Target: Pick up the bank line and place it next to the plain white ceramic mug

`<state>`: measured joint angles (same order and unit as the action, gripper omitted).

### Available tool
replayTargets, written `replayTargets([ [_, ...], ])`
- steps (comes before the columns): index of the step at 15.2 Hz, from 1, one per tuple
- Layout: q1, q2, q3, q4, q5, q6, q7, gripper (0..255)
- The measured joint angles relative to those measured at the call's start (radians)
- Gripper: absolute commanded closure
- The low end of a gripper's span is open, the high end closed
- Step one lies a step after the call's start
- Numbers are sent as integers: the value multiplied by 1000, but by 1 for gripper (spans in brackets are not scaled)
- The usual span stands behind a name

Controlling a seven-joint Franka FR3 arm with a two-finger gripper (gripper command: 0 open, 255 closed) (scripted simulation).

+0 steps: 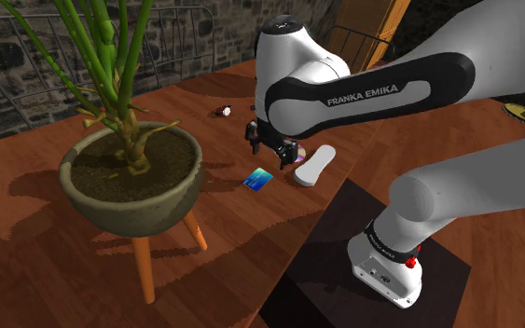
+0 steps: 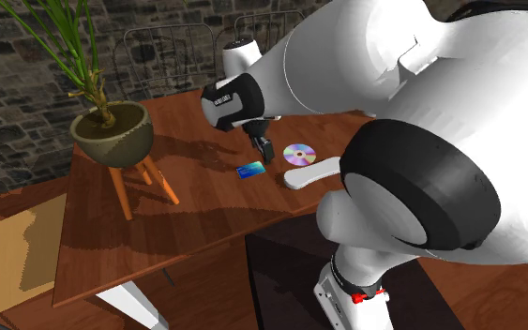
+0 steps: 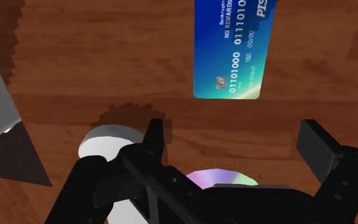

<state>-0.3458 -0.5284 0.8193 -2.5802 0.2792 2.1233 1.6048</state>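
Observation:
A blue bank card [image 1: 258, 179] [image 2: 250, 170] [image 3: 233, 48] lies flat on the wooden table [image 1: 46, 242]. My gripper [image 1: 268, 149] [image 2: 264, 148] [image 3: 234, 143] hovers just above the table beside the card, open, with bare wood and part of a shiny disc showing between its fingers. The card lies just beyond the fingertips [image 3: 155, 137]. A white elongated object [image 1: 314, 167] [image 2: 310, 173] [image 3: 107, 139], possibly the mug, lies close behind the gripper, beside the shiny disc [image 1: 293, 152] [image 2: 299, 155] [image 3: 223, 177].
A large potted plant [image 1: 130, 172] [image 2: 112, 131] on orange legs stands on the table at the shoulder view's left. A small red-and-white item [image 1: 222, 111] lies farther back. The dark stand [image 1: 363, 270] is at the lower right. Chairs [image 2: 173, 56] line the stone wall.

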Motion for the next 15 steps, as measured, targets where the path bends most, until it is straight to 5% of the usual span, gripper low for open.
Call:
replayTargets([
  [13, -44, 84, 66, -51, -12, 130, 45, 0],
  [14, -44, 84, 66, -51, -12, 130, 45, 255],
  [15, -44, 83, 65, -50, -12, 131, 45, 255],
])
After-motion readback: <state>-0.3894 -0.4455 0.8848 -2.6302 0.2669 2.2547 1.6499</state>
